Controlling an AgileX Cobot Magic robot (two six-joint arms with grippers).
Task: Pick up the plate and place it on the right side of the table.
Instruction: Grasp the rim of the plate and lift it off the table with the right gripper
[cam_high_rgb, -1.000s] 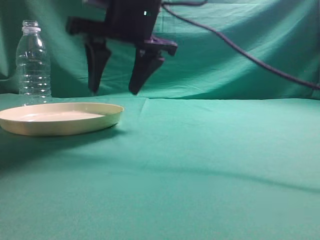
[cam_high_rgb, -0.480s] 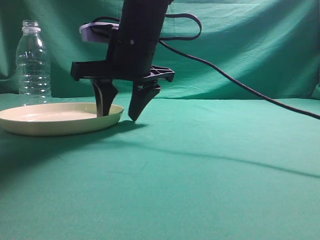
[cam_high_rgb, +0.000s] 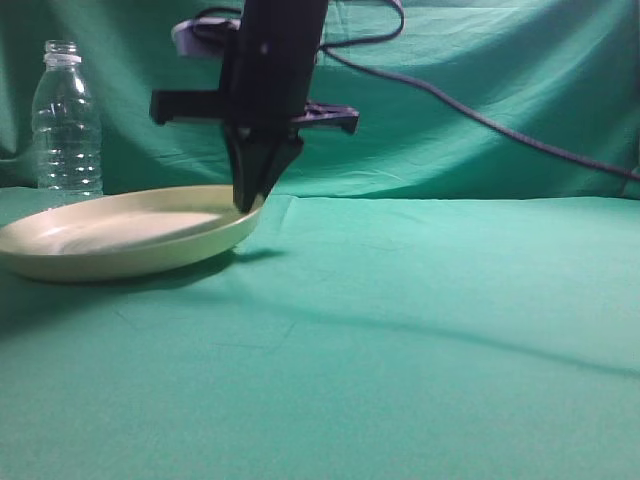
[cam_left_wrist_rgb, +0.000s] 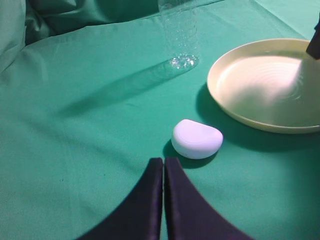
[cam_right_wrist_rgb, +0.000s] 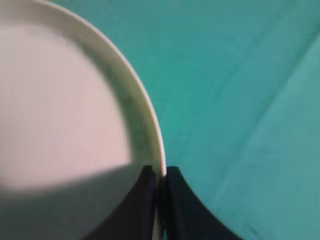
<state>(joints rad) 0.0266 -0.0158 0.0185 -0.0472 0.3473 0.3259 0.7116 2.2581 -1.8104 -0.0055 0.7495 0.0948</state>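
The right gripper (cam_high_rgb: 250, 200) is clamped on the plate (cam_high_rgb: 120, 235), pinching its rim at the edge nearest the open middle of the table (cam_high_rgb: 430, 330). In the right wrist view the two fingers meet around the thin cream rim (cam_right_wrist_rgb: 160, 172), one inside the dish and one outside, with the plate's whole body spreading away to one side of the jaws and bare cloth on the other. So the plate hangs off the gripper as a wide disc held only at one point on its edge; nearly all of its mass lies to the left of the grip as the exterior view shows it.

The gripped side looks raised off the cloth, while the far side appears to rest on the table near the bottle (cam_high_rgb: 67, 120). The plate is tilted, high at the gripper, low away from it.

The goal lies on the opposite side of the gripper from the plate's body, so the carry would drag the disc behind the jaws. A thin edge grip on a broad plate may let it swing or slip, judging from the tilt.

The left gripper (cam_left_wrist_rgb: 163, 172) has its fingers pressed together on nothing, hovering just short of a small white rounded object (cam_left_wrist_rgb: 196, 139), with the plate beyond that to its right. The right arm is plainly the one on the job.
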